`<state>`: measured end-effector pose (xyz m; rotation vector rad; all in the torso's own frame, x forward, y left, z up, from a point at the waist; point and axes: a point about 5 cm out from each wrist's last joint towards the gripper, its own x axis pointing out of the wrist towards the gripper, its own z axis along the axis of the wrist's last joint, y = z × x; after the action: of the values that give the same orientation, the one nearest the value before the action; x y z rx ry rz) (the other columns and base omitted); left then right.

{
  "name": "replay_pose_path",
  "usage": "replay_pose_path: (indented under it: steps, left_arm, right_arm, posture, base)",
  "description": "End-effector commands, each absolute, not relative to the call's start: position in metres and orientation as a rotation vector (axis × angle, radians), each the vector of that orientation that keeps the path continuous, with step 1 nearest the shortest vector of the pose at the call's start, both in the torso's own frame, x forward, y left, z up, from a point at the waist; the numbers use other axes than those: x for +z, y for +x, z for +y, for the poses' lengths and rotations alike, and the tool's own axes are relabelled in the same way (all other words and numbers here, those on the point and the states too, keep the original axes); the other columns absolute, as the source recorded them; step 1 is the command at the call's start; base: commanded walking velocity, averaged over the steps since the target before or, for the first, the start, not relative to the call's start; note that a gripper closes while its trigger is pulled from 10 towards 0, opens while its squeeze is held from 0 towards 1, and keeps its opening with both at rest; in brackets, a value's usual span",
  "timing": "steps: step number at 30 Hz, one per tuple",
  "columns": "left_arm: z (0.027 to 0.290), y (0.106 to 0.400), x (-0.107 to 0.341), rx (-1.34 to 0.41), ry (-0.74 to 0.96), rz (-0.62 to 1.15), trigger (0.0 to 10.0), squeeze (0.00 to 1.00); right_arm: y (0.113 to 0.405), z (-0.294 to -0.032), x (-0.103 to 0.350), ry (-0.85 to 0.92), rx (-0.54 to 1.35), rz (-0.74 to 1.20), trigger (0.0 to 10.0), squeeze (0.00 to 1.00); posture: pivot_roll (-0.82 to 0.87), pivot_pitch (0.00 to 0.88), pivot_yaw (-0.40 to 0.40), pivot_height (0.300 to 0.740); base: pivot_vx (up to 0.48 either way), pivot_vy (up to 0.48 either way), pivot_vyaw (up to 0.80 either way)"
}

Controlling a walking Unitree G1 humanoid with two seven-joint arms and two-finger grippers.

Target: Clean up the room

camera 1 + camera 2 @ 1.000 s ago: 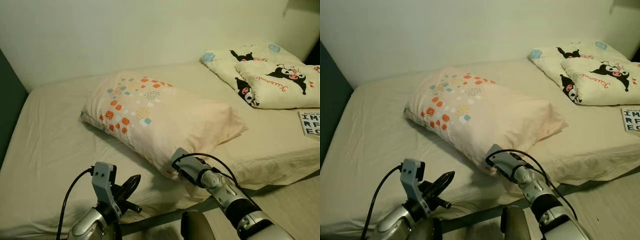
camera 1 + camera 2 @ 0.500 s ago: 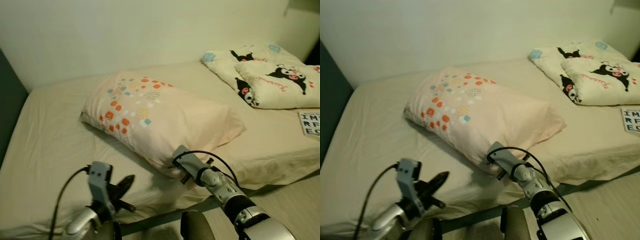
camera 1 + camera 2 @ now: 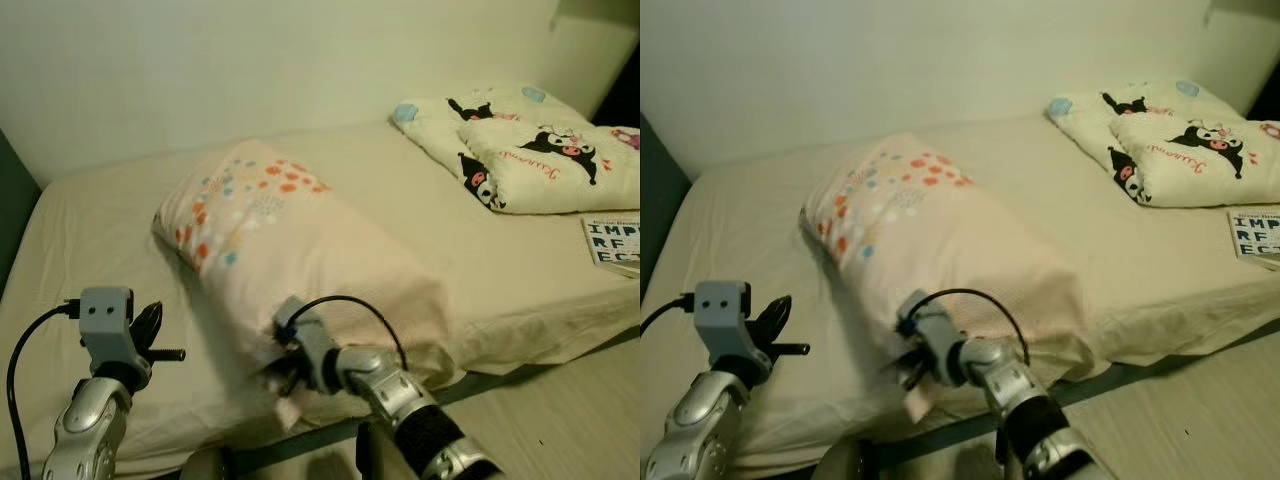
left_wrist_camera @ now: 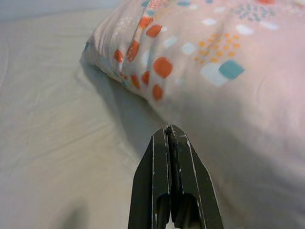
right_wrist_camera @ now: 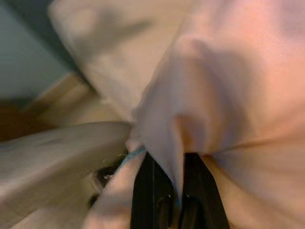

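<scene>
From the head views, the right end effector (image 3: 283, 365) has pinched the near corner of the pink pillow (image 3: 300, 250), which lies slantwise on the bed (image 3: 480, 270) close to its front edge. To my eye the step is dragging or turning the pillow into place; it wants a steady pull along the sheet, since a thin pinch of cloth can slip, and the corner flap already hangs over the edge. The left end effector (image 3: 150, 325) hovers beside the pillow's patterned end, touching nothing.

Its wrist view shows the fingers (image 4: 174, 191) pressed together and empty, the orange spots just ahead.

In the right wrist view, the black fingers (image 5: 195, 186) are clamped on a fold of pink fabric.

Around it: a cream sheet, a cartoon-print quilt (image 3: 520, 150) at the far right, a book (image 3: 612, 242) near the edge, and a plain wall.
</scene>
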<state>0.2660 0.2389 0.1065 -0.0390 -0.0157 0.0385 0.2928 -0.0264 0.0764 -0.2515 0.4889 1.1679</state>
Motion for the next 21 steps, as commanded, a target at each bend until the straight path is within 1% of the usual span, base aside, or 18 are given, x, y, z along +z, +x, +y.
replay_pose_path:
  steps: [1,4,6,15,18,21]
  left_arm:
    - [0.235,0.263,0.098,0.027,-0.043,0.013,10.0,0.00]
    - [0.231,0.264,0.096,0.017,-0.047,0.013,10.0,0.00]
    - [0.220,0.264,0.093,-0.018,-0.052,0.016,10.0,0.00]
    - [0.212,0.264,0.089,-0.054,-0.054,0.026,10.0,0.00]
    - [0.209,0.267,0.088,-0.075,-0.052,0.034,10.0,0.00]
    - [0.209,0.268,0.089,-0.074,-0.051,0.033,10.0,0.00]
  right_arm:
    - [0.274,-0.015,0.085,-0.213,1.319,0.517,0.0,0.00]
    - [0.268,-0.016,0.087,-0.216,1.352,0.529,0.0,0.00]
    - [0.263,-0.025,0.088,-0.228,1.370,0.555,0.0,0.00]
    - [0.254,-0.030,0.094,-0.189,1.391,0.600,0.0,0.00]
    - [0.234,-0.029,0.107,-0.120,1.513,0.654,0.0,0.00]
    - [0.228,-0.028,0.112,-0.093,1.542,0.671,0.0,0.00]
  posture:
    - [-0.03,0.135,-0.045,0.606]
    - [-0.03,0.135,-0.045,0.606]
    - [-0.03,0.135,-0.043,0.606]
    - [-0.04,0.134,-0.037,0.606]
    - [-0.04,0.132,-0.032,0.606]
    - [-0.04,0.132,-0.030,0.606]
  base:
    - [0.000,0.000,0.00]
    - [0.000,0.000,0.00]
    - [0.000,0.000,0.00]
    - [0.000,0.000,0.00]
    - [0.000,0.000,0.00]
    - [0.000,0.000,0.00]
